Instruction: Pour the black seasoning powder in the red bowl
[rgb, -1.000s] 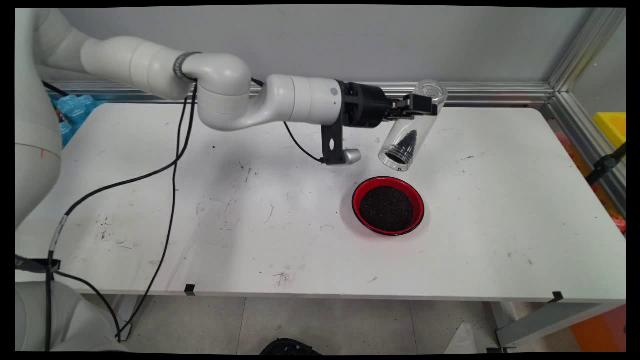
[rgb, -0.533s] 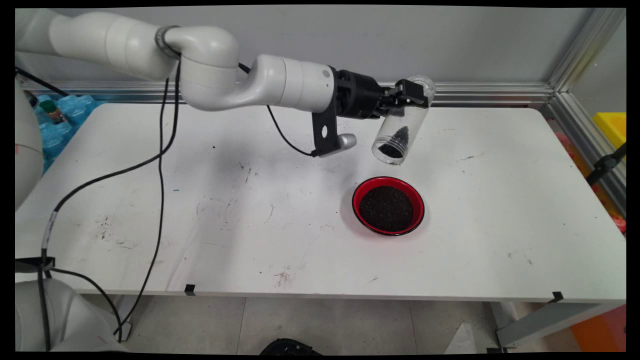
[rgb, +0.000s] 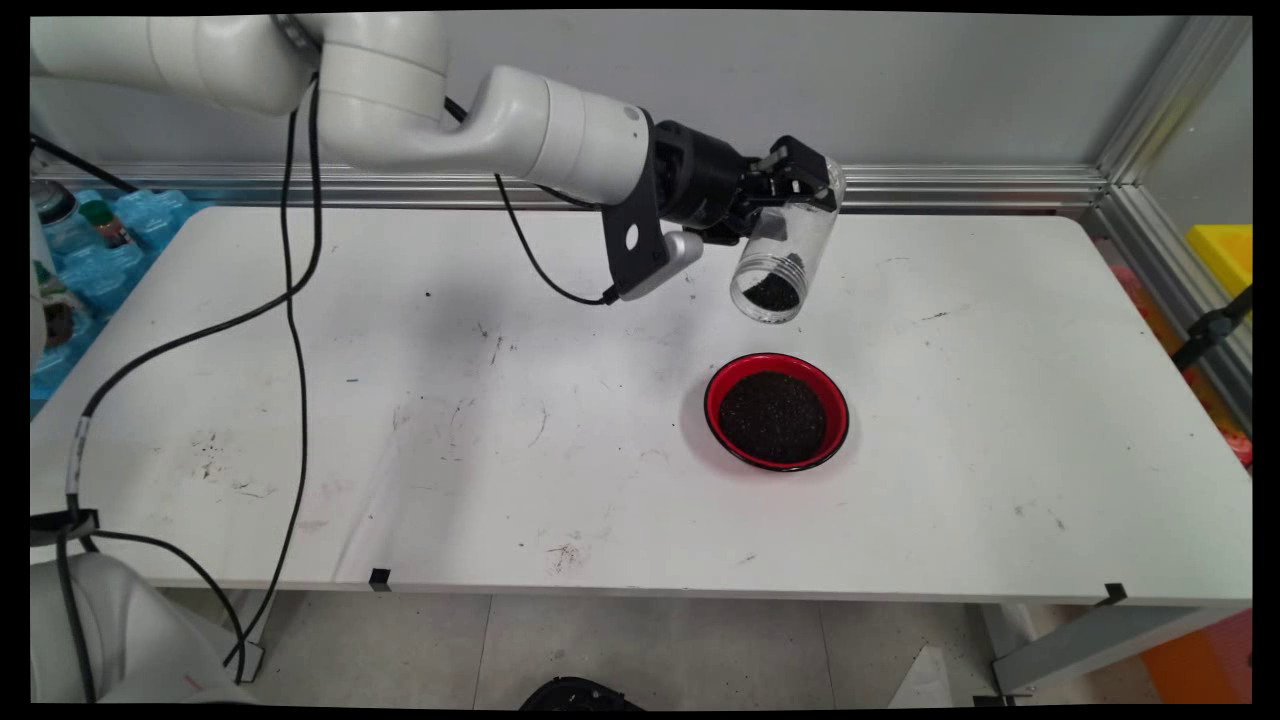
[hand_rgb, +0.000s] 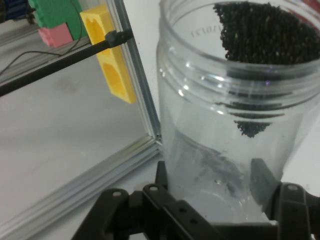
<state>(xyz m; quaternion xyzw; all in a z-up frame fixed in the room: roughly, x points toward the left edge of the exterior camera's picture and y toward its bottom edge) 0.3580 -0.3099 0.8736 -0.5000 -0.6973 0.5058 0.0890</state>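
End effector (rgb: 795, 180) clamps tilted clear jar (rgb: 778, 262) of black grains, mouth-down above red bowl (rgb: 777, 411) on counter (rgb: 1000, 420).

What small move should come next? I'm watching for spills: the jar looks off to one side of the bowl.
Probably ease the hand toward the table's near side, until the jar's mouth is over the bowl. The clear jar hangs tilted, mouth down, with dark grains at its rim, and its mouth sits behind the red bowl in the main view, so grains falling now might miss.
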